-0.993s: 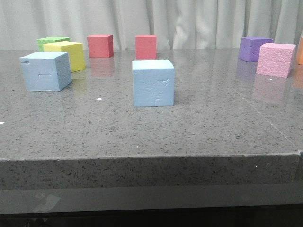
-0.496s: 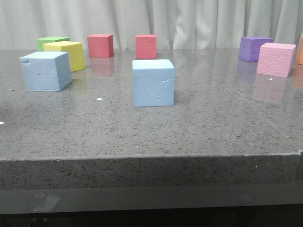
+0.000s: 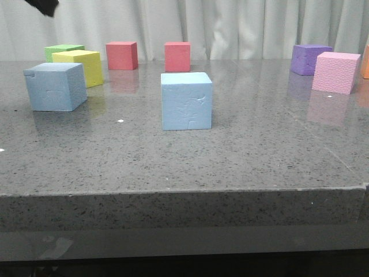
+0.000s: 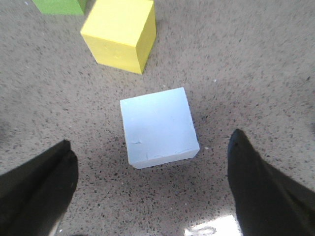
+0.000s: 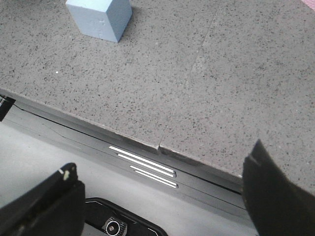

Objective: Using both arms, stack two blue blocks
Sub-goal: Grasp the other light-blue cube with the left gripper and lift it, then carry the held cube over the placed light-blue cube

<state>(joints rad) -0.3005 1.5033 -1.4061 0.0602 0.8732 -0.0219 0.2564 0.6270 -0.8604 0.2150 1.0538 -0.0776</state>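
Observation:
Two pale blue blocks stand apart on the grey table [image 3: 259, 150]. One blue block [image 3: 55, 86] is at the left, beside the yellow cube [image 3: 83, 66]. The other blue block [image 3: 186, 101], scuffed, is in the middle. My left gripper [image 4: 150, 189] is open and empty, hovering above the left blue block [image 4: 158, 127], which lies just ahead of the fingertips [image 4: 39, 187]. Only a dark bit of the left arm [image 3: 43, 6] shows in the front view. My right gripper [image 5: 160, 199] is open and empty, over the table's front edge, far from the middle block [image 5: 100, 17].
A green cube [image 3: 63, 51] stands behind the yellow one. Two red cubes [image 3: 121, 55] [image 3: 177, 56] are at the back. A purple cube [image 3: 310, 59] and a pink cube [image 3: 335, 72] are at the right. The table's front edge [image 5: 147, 142] lies under my right gripper.
A dark part of my left arm has come into the top left corner of the front view. The blocks have not moved.

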